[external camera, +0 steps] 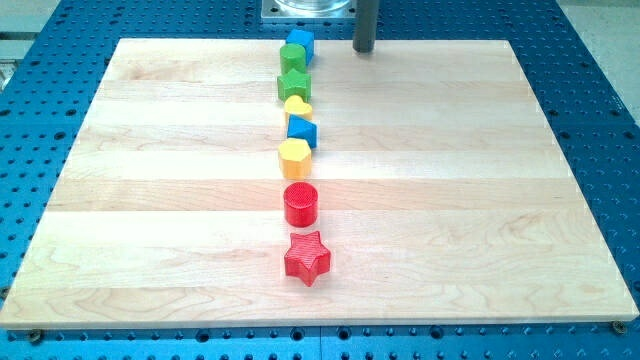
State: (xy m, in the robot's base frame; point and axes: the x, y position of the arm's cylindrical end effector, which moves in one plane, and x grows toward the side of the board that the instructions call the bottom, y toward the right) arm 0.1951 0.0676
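My tip point(365, 49), a bare rod tool with nothing to open or close, hovers by the blue cube point(299, 44); any sideways brush could break that tight wooden-table point(480, 200) column.

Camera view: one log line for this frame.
my tip: view's top edge, touching nothing | nearest: blue block, on its left | blocks: eight, one column

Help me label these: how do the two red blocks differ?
The red star has points, while the red cylinder is round with a flat circular top. The star lies nearest the view's bottom, ending the line of blocks; the cylinder sits just above it, with a small gap between. Both are red. My tip is far from both.
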